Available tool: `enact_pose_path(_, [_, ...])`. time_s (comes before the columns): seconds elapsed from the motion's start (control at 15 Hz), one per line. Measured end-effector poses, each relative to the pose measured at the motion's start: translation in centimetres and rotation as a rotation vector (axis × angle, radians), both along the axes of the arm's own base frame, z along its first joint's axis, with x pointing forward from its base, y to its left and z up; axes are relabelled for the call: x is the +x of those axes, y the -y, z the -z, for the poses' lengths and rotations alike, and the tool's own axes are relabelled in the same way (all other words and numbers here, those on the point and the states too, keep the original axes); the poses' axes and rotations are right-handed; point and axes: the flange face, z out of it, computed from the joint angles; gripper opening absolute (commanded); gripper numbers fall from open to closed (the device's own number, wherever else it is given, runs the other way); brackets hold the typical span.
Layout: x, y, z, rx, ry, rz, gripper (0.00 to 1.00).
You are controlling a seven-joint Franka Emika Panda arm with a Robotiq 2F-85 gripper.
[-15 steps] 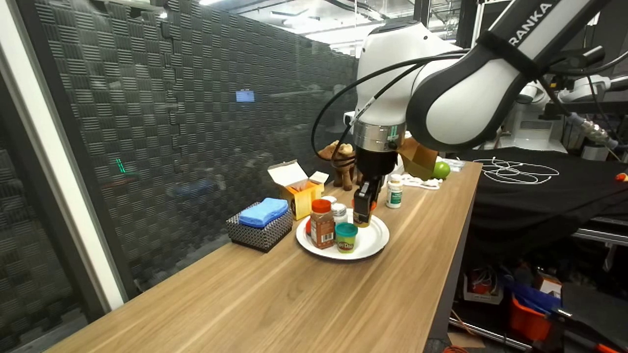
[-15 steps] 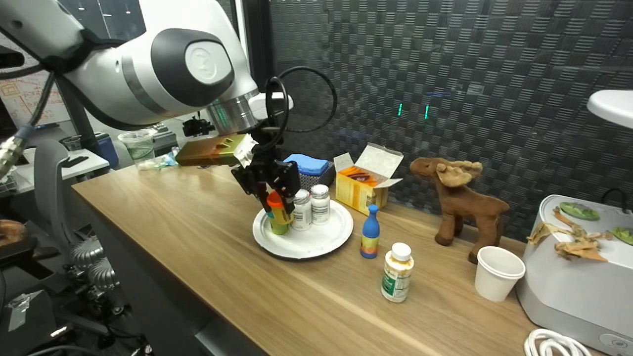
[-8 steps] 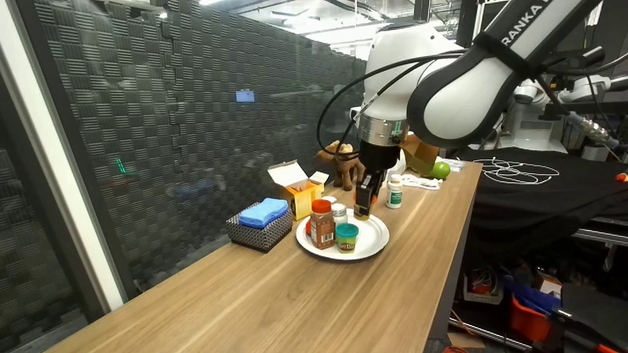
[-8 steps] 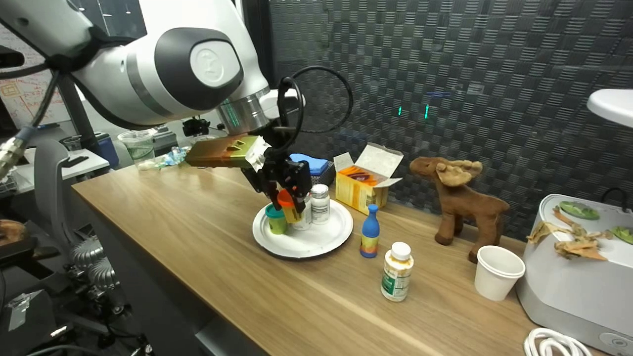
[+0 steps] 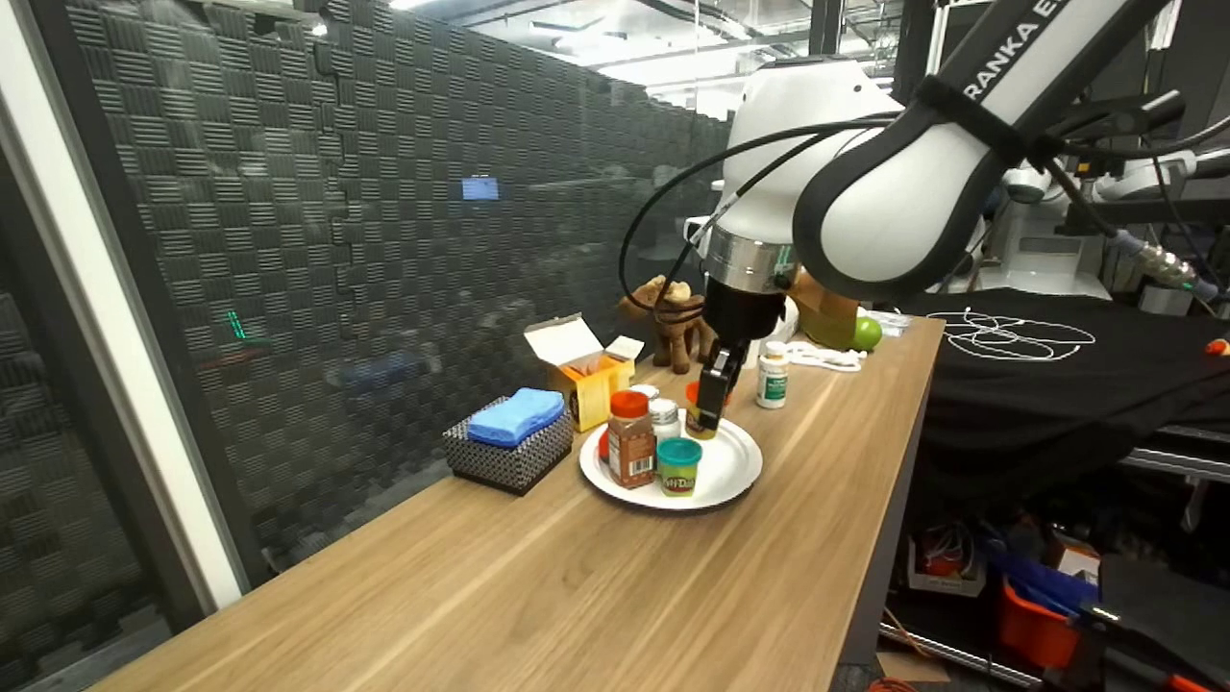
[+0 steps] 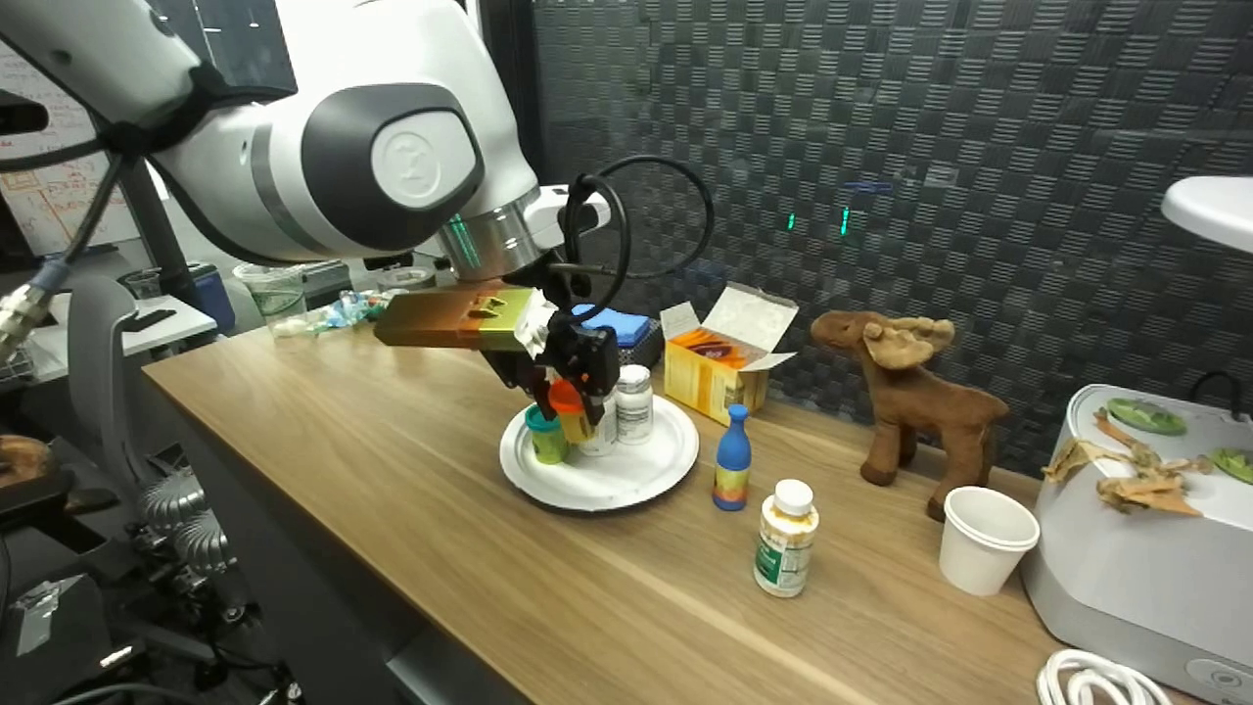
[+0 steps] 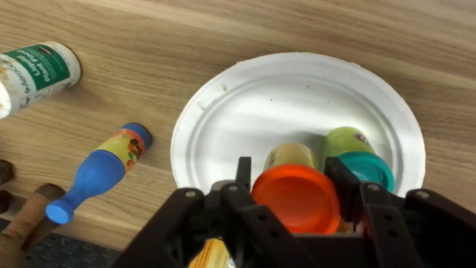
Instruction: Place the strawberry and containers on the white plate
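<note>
Orange-lidded tub: shifted away from teal-lidded tub, over white plate | Tool: clamped on it; base contact undetermined | Strawberry: presumed red sliver in an exterior view, behind spice bottle, plate rim nearest left edge of surface | Bearing: container's release probably next

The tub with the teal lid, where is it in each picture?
In an exterior view: teal-lidded tub, below centre, slightly right.
In an exterior view: teal-lidded tub, below centre, slightly left.
Wrist view: teal-lidded tub, right of centre.
Shared landmark: the white plate under it.
</note>
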Motion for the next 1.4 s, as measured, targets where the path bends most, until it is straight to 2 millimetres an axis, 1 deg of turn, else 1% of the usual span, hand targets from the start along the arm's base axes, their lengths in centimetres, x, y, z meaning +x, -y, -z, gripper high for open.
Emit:
enact_pose_path(0.27, [-1.0, -0.6, 1.7, -0.028, -0.05, -0.131, 0.28])
enact_pose_path(0.53, [-1.2, -0.5, 2.6, -0.045, -0.077, -0.204, 0.28])
enact_pose_path(0.87, [-1.3, -0.4, 4.1, -0.053, -0.107, -0.247, 0.28])
enact_pose_path(1.13, [-1.0, -0.1, 4.3, -0.049, -0.104, -0.249, 0.28])
enact_pose_path(1.2, [-0.9, 0.0, 4.3, -0.047, -0.103, -0.246, 0.41])
enact_pose_path(1.27, [-0.8, 0.1, 4.3, -0.045, -0.102, -0.243, 0.78])
enact_pose_path(1.33, [-0.8, 0.2, 4.3, -0.044, -0.101, -0.24, 0.77])
enact_pose_path(1.4, [-0.7, 0.3, 4.3, -0.043, -0.1, -0.238, 0.79])
